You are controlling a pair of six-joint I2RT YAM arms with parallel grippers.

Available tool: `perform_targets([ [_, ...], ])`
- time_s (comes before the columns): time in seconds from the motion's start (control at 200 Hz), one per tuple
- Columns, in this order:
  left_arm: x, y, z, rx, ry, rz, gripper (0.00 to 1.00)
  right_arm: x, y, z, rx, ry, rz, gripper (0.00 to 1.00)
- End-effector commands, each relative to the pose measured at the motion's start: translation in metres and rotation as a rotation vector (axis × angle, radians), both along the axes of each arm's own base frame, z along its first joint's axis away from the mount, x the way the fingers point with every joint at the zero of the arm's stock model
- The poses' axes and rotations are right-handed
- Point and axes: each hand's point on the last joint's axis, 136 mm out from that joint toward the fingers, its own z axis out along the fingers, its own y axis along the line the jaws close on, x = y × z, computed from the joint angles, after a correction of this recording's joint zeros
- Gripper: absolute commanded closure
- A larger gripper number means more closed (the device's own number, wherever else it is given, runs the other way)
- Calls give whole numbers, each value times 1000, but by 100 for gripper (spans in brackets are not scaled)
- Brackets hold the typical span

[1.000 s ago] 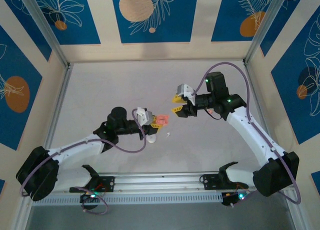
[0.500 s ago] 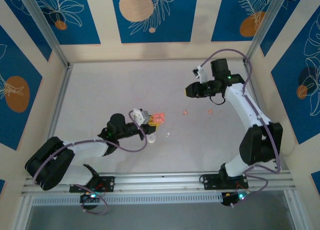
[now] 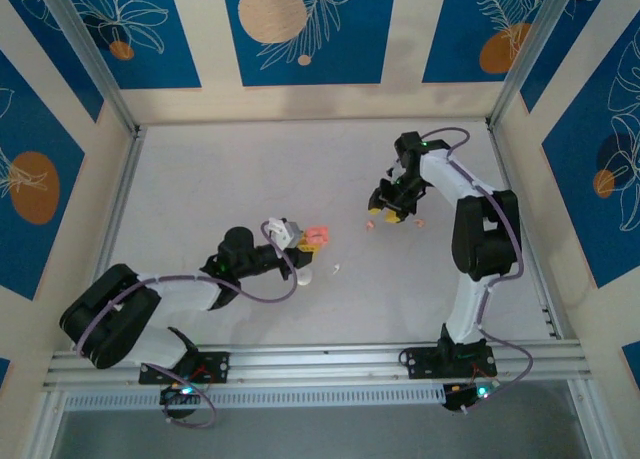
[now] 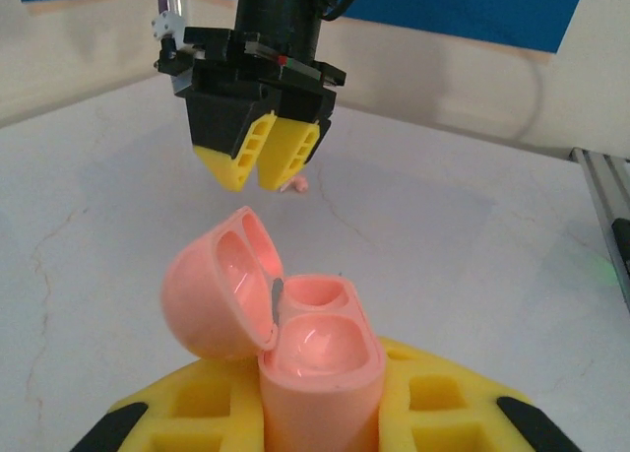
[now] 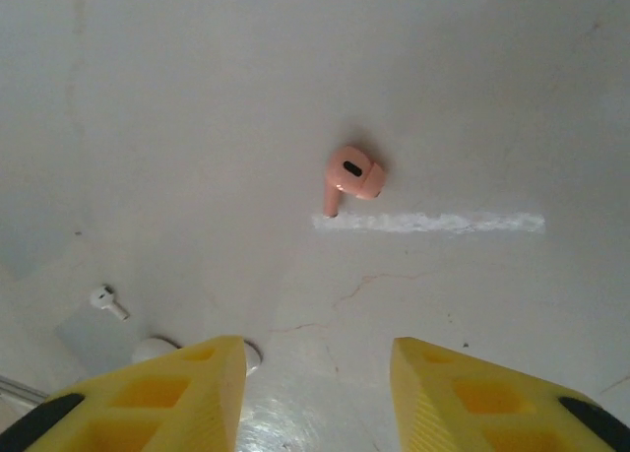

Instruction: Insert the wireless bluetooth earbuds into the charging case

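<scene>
1. From above: left gripper (image 3: 304,242) clamped on the open pink case (image 3: 317,237), mid-table (image 3: 200,179). Right gripper (image 3: 385,213) points down, just beside a pink earbud (image 3: 371,223).
2. Left wrist: case upright between the yellow fingers, lid (image 4: 219,294) tipped back. Right gripper hangs beyond it, pink earbud on the table behind its tips.
3. Right wrist: jaws partly apart, gripping nothing. Pink earbud lies ahead; white earbud (image 5: 106,300) off to the left.
</scene>
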Motion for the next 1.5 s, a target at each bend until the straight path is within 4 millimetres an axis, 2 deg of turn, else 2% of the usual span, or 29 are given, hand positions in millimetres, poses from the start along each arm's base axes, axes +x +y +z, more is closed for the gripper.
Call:
perform_targets([
  [0.0,10,-1,11,-22,-45,7,83,1,4,-6,-25,55,-41,55],
  [0.365,14,4,12,-34,-44,26,83,14,12,-32,-51,97,-18,55],
  [0.78,14,10,13,-20,-39,39,83,7,11,-53,-129,139,22,55],
  [1.375,13,12,15,-32,-34,43,82,17,15,-63,-142,113,31,62],
  [1.495,14,13,15,-29,-34,48,82,20,15,-63,-147,101,35,66],
])
